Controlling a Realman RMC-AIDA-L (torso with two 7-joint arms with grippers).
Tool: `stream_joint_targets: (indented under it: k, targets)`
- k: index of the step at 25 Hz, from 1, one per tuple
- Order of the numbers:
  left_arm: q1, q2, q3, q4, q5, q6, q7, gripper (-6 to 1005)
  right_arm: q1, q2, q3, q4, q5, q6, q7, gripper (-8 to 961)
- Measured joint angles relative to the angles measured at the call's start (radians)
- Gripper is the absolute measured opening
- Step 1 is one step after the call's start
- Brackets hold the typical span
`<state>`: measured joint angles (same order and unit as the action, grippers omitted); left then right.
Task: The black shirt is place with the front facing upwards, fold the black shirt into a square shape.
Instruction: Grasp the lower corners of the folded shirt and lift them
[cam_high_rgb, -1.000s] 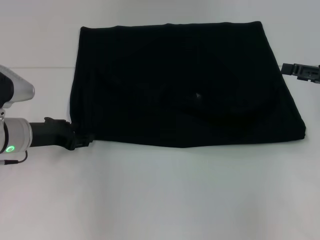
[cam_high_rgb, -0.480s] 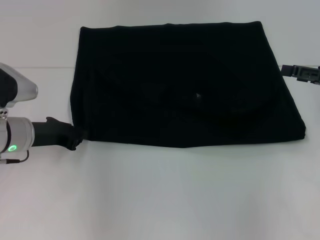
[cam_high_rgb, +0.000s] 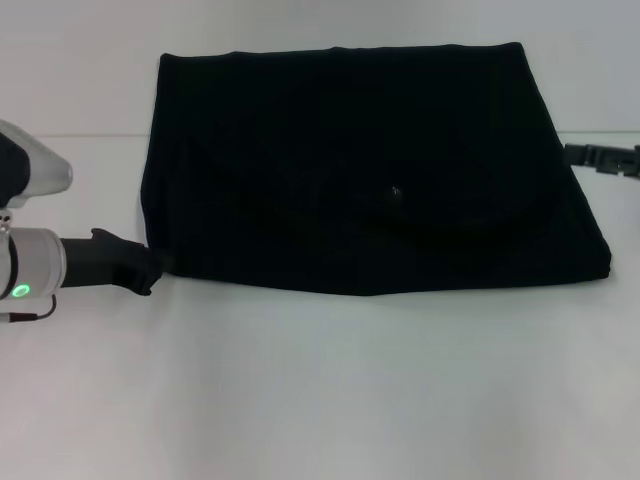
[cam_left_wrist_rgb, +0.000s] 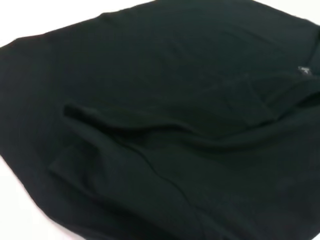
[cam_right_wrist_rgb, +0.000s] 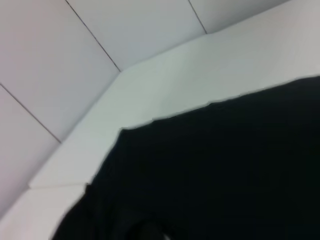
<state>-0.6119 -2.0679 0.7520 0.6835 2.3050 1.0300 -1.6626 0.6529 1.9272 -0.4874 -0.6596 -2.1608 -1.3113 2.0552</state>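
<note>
The black shirt (cam_high_rgb: 360, 170) lies folded into a wide rectangle on the white table (cam_high_rgb: 330, 390), plain black side up, with a tiny pale speck near its middle. My left gripper (cam_high_rgb: 150, 270) is low at the shirt's near left corner, its tip against the cloth edge. The left wrist view is filled with layered folds of the black shirt (cam_left_wrist_rgb: 175, 125). My right gripper (cam_high_rgb: 600, 158) pokes in from the right, just beside the shirt's right edge and about halfway along it. The right wrist view shows the black shirt (cam_right_wrist_rgb: 225, 175) from the side.
Bare white table surface stretches in front of the shirt and to its left. A pale panelled wall (cam_right_wrist_rgb: 75, 60) rises behind the table's far edge.
My left gripper has closed at the shirt's near left corner and risen slightly. The right gripper has dipped slightly.
</note>
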Motion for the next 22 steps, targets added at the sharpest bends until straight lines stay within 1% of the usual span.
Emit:
stream_joint_targets:
  k: [5, 9, 12, 17, 22]
  targets:
    - [0.012, 0.004, -0.003, 0.029, 0.0, 0.057, -0.008, 0, 0.016, -0.019, -0.011, 0.0, -0.144, 0.008, 0.092, 891]
    - [0.019, 0.005, -0.004, 0.035, 0.001, 0.068, -0.009, 0, 0.02, -0.025, -0.022, -0.004, -0.245, 0.016, 0.178, 887]
    - [0.02, 0.005, -0.003, 0.035, 0.001, 0.068, -0.009, 1, 0.02, -0.024, -0.032, -0.008, -0.291, 0.028, 0.209, 886]
    - [0.019, 0.004, -0.003, 0.035, 0.0, 0.064, -0.009, 1, 0.013, -0.021, -0.045, -0.004, -0.318, 0.038, 0.211, 887]
    - [0.015, 0.003, -0.003, 0.033, -0.002, 0.062, -0.009, 1, 0.018, -0.006, -0.073, 0.015, -0.321, 0.114, 0.201, 886]
